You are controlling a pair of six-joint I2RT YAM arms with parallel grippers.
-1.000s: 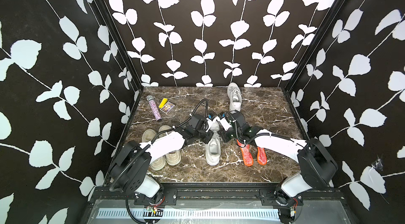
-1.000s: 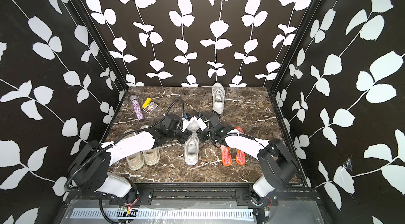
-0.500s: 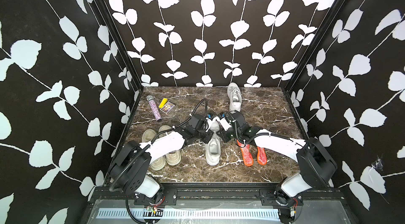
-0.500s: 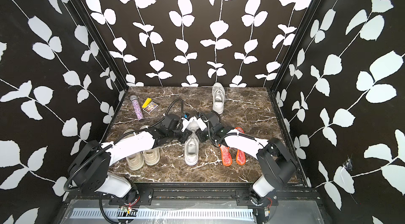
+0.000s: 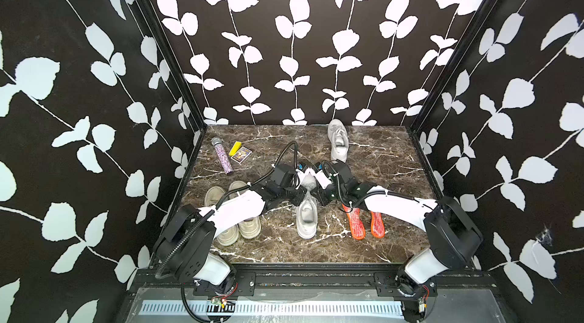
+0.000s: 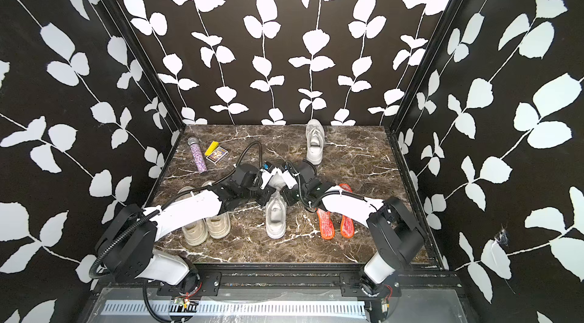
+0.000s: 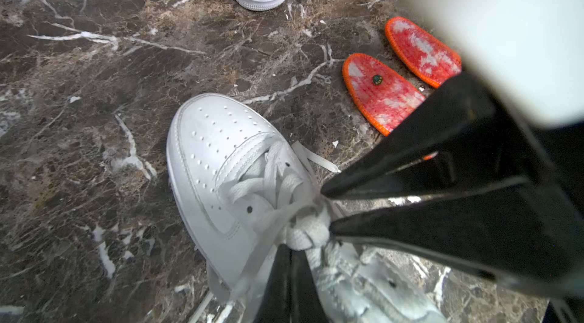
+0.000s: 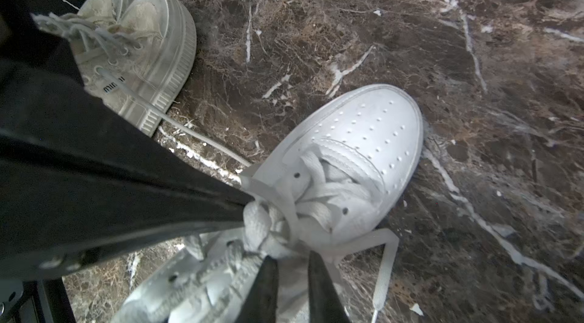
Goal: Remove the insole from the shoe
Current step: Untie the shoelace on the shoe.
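Pinching the lace knot [image 7: 305, 233] of the white shoe [image 5: 306, 217] on the worktop [image 5: 379, 160] with left gripper [image 8: 248, 212] closed; straddling same knot with right gripper [image 7: 327, 210], narrowly parted, clamping not determinable.

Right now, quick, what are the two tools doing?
Left tool: closed, pinching the shoelaces.
Right tool: nearly closed on the same shoelaces, seemingly gripping.

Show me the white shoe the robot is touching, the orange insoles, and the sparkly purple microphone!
white shoe [image 7: 218, 147]: left wrist view, on its dotted toe cap.
orange insoles [image 7: 379, 97]: left wrist view, on the one with a green dot.
sparkly purple microphone [image 5: 224, 158]: in a top view, on its glittery handle.
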